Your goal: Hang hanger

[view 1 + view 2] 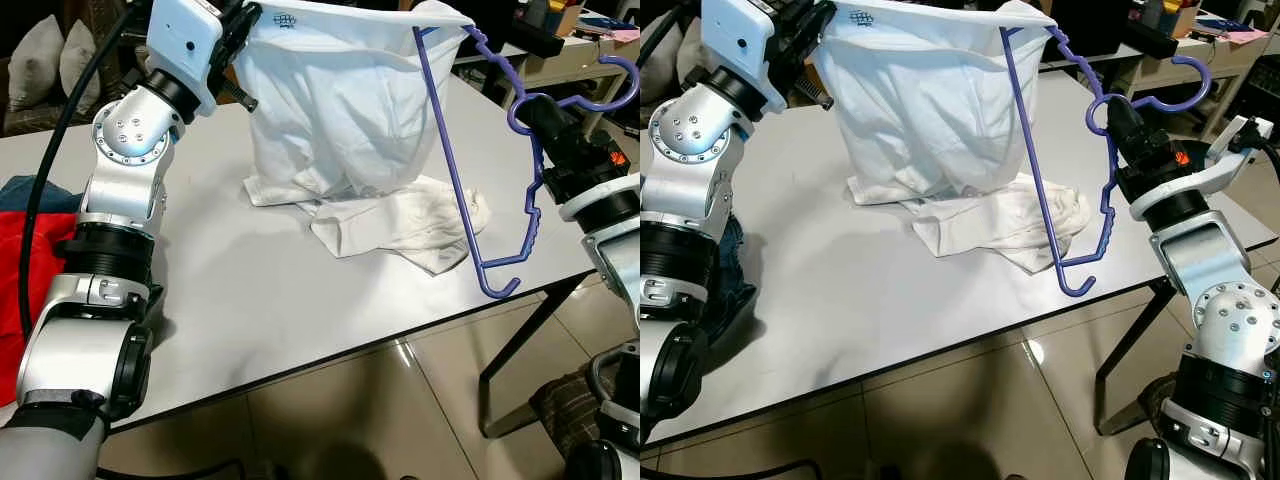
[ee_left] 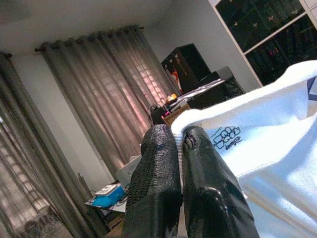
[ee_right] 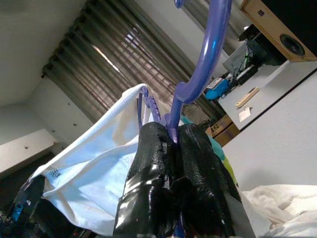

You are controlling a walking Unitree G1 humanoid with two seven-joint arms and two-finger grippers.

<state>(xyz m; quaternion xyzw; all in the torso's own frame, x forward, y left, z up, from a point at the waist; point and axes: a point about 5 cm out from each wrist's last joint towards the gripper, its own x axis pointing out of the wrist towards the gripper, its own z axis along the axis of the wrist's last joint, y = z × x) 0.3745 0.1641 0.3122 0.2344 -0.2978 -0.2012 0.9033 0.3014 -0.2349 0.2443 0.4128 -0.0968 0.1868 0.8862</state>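
Hanger [image 1: 1060, 180] hangs tilted at right of frame, neck clamped in your right hand [image 1: 1118, 118], its far tip poking into the shirt [image 1: 930, 100] collar. Farther, upper left, your left hand [image 2: 179, 148] pinches the collar's other side above the desk [image 1: 870, 290].

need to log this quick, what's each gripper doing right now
Left gripper: shut on the collar of the white t-shirt, held up over the table.
Right gripper: shut on the purple hanger, near its hook.
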